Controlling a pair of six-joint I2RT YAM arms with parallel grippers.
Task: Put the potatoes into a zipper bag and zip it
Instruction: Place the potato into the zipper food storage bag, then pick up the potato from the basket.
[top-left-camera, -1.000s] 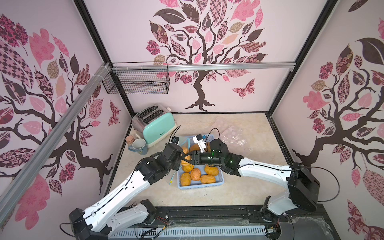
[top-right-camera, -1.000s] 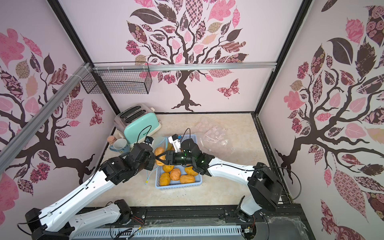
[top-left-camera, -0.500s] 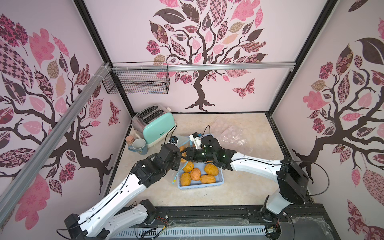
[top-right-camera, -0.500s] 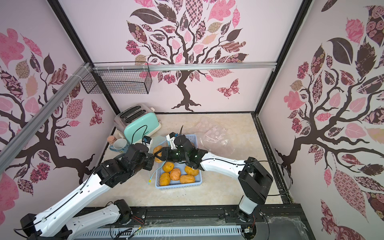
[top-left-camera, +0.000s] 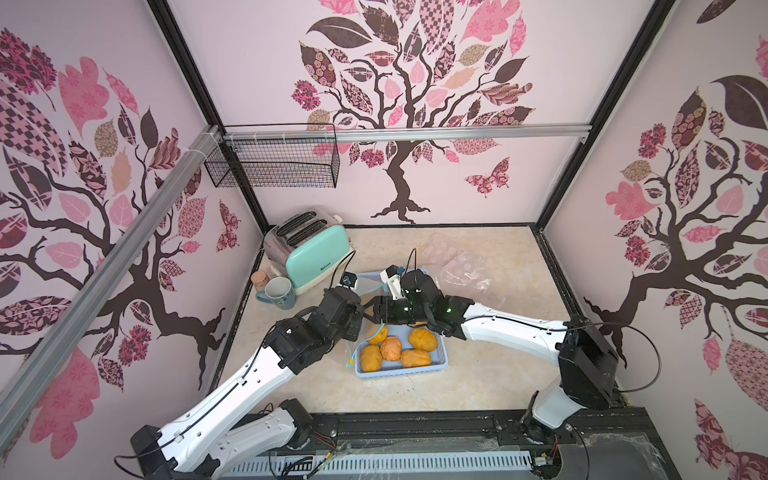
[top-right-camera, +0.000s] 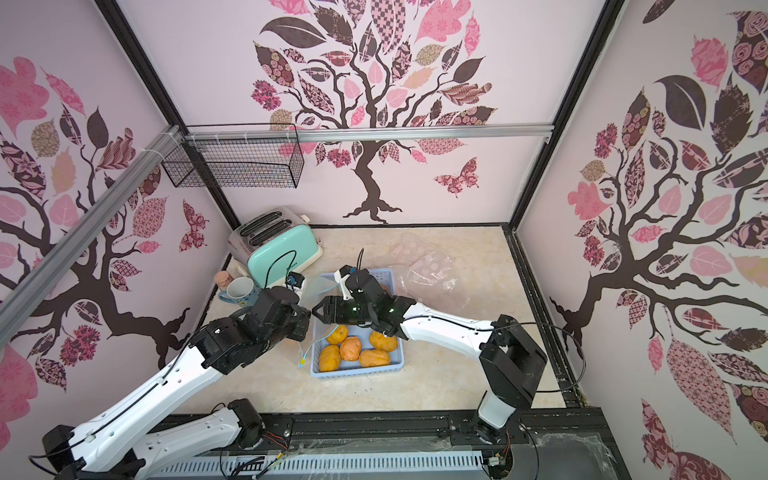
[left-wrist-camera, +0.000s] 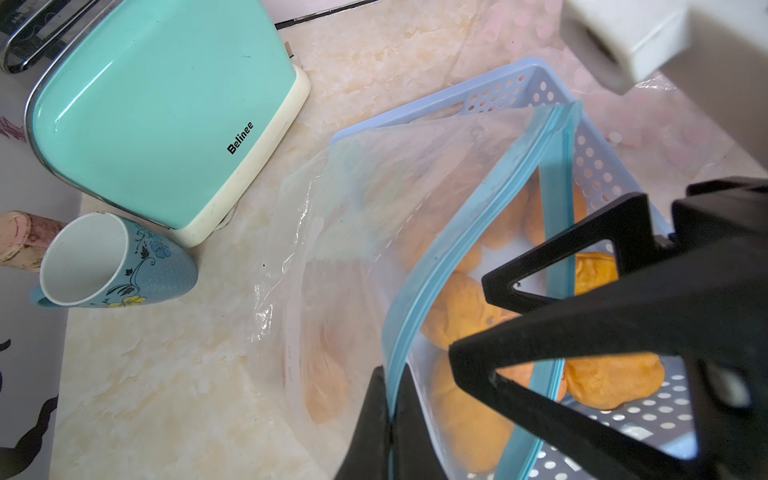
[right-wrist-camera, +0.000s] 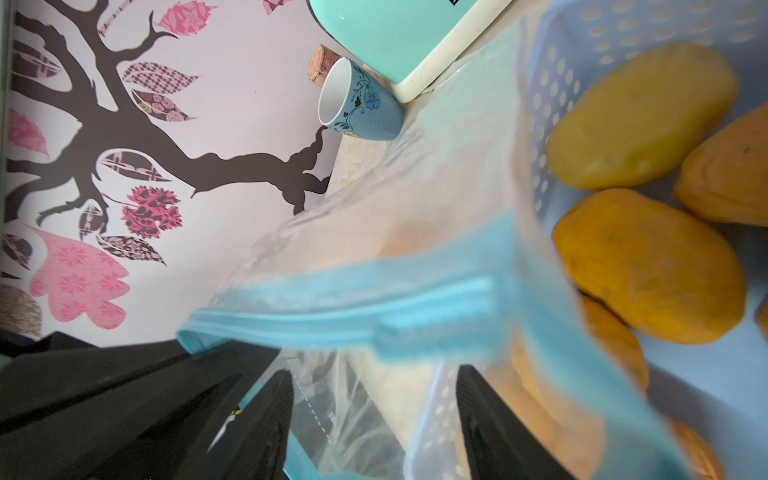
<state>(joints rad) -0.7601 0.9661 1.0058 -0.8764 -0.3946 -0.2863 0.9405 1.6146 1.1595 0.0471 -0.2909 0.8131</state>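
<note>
One blue basket (top-left-camera: 401, 371) is the hub. Over its left side hangs the zipper bag (left-wrist-camera: 365, 199), mouth open; orange shapes inside suggest some potatoes (left-wrist-camera: 457, 309) are already bagged. More than five potatoes (top-left-camera: 390, 348) lie loose in the basket. Left pincer (left-wrist-camera: 390, 411) pinches the bag's rim; right pincer (right-wrist-camera: 374, 370) gapes empty beside the mouth. Remaining: bag those, then zip.

Orange-yellow potatoes (top-left-camera: 390, 348) lie in a blue basket (top-left-camera: 399, 371), the clear zipper bag (left-wrist-camera: 374, 199) open-mouthed over its rim.
</note>
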